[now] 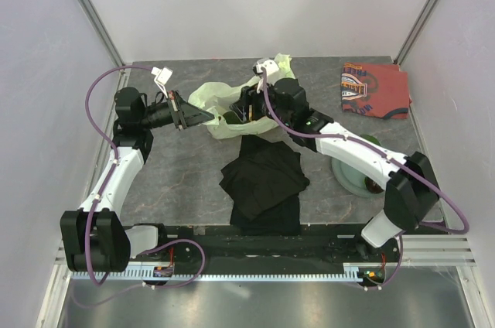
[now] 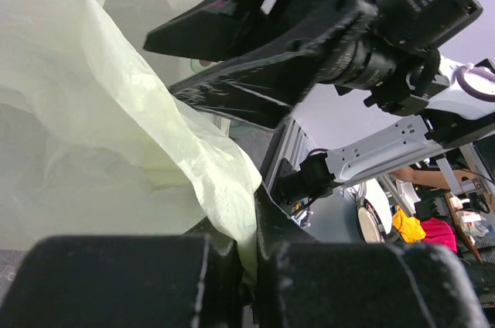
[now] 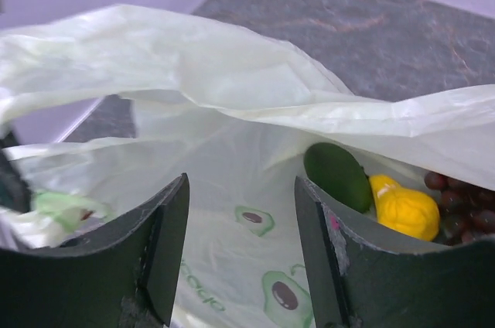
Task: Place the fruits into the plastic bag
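Left hand clamped on plastic bag rim; right hand parted, empty, at mouth; fruits inside.

there is a short line of small green print on the thin pale yellow-green translucent plastic bag, just beside its printed avocado halves. it is too soft and tilted to read. the flat red-orange patterned cloth shows ornament only, too small to make out any words.
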`<control>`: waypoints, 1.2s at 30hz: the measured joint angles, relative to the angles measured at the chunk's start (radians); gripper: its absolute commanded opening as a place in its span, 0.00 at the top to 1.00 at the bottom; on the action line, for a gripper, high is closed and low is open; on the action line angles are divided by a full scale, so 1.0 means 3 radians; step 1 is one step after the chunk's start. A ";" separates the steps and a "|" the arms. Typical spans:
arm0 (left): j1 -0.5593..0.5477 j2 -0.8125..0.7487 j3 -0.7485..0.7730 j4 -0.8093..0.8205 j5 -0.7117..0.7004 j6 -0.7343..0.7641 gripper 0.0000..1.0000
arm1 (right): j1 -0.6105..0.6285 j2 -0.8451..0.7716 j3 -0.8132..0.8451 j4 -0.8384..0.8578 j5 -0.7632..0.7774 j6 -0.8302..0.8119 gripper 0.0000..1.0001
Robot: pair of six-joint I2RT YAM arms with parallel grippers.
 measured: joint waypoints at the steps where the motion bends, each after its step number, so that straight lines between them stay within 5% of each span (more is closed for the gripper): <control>1: 0.0000 0.0000 0.0000 0.0000 0.0000 0.0001 0.98 | 0.0000 -0.0046 -0.0036 0.0046 -0.0037 0.0006 0.36; 11: 0.0000 0.0000 0.0000 0.0000 0.0000 0.0001 0.98 | 0.0000 -0.0674 -0.0524 0.0295 -0.0378 0.0079 0.36; 21: 0.0000 0.0000 0.0000 0.0000 0.0000 0.0001 0.98 | -0.0041 -0.1610 -0.0937 -0.0467 0.0033 0.0079 0.45; 36: 0.0000 0.0000 0.0000 0.0000 0.0000 0.0001 0.99 | -0.1439 -0.1764 -0.1718 -0.1180 0.0009 0.0557 0.43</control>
